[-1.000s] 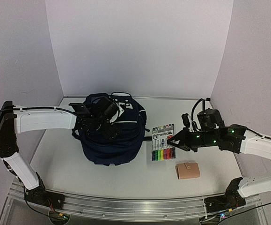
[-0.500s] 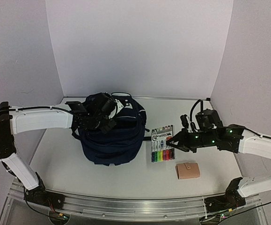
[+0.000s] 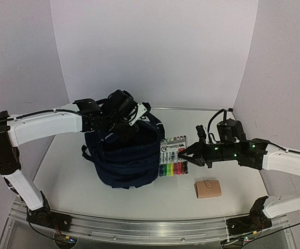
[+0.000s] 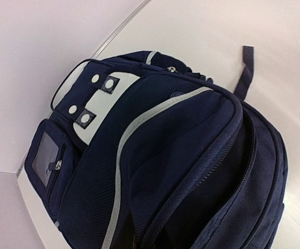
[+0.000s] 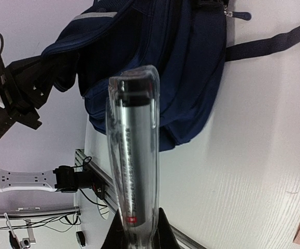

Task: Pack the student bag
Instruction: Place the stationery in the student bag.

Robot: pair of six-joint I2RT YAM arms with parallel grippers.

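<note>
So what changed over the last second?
The left gripper closed on the top of the student bag and pulled it up. The right gripper carried the marker pack left, toward the bag. The tan wallet stayed put.

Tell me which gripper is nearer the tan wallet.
Right. The right gripper, holding the marker pack, hangs just beyond the wallet, toward the bag; the left gripper is far off to its left, at the top of the bag.

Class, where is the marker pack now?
Top view, right of centre: the marker pack, held by the right gripper, is just right of the student bag, beyond the tan wallet.
</note>
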